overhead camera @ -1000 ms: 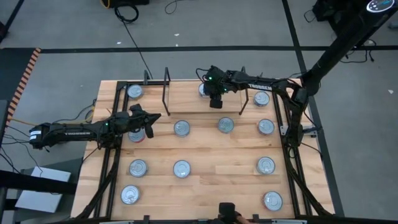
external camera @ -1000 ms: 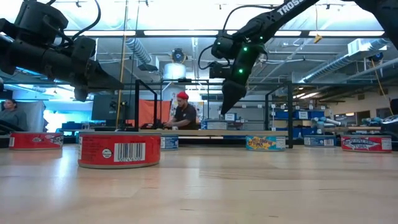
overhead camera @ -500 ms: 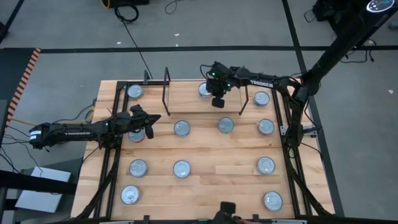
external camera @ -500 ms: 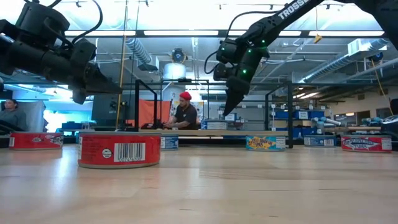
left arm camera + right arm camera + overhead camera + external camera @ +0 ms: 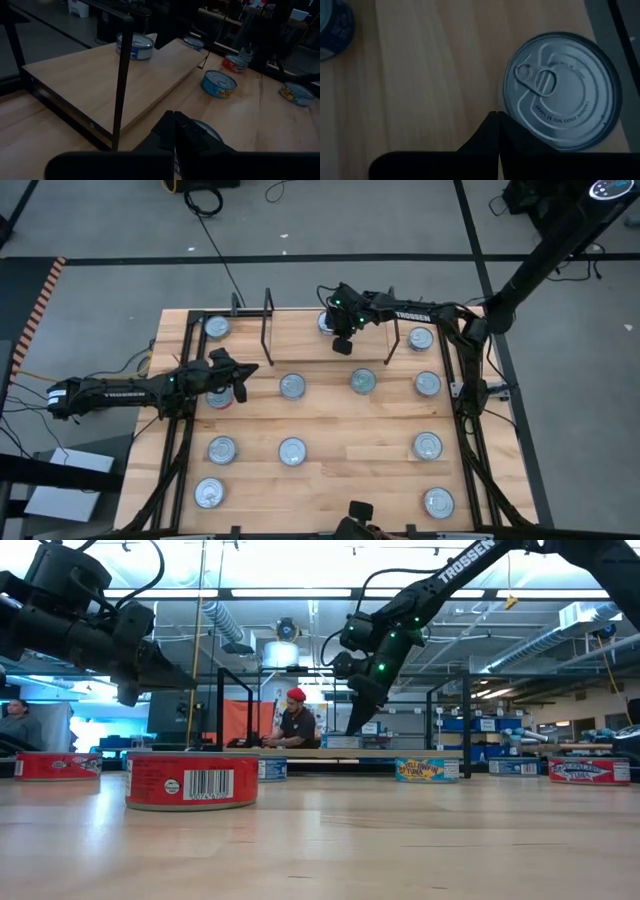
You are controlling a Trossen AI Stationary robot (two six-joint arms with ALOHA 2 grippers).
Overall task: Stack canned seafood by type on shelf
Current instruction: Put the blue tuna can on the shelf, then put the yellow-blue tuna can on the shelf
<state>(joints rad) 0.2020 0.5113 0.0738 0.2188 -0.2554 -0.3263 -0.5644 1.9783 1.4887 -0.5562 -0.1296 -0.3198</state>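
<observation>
Just beside the closed right claw [image 5: 497,117], a tin [image 5: 563,90] lies untouched.

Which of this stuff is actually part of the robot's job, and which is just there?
Part of the job:
- tins spread over the table
- shelf with one tin on it
- right tool, shut, above the shelf
- left tool, shut, at the table's left

Just there:
- cables on the floor
- person in the room behind

The right arm [image 5: 400,313] is partly covering a tin [image 5: 327,323] lying on the shelf [image 5: 300,338]; its label is unreadable.
</observation>
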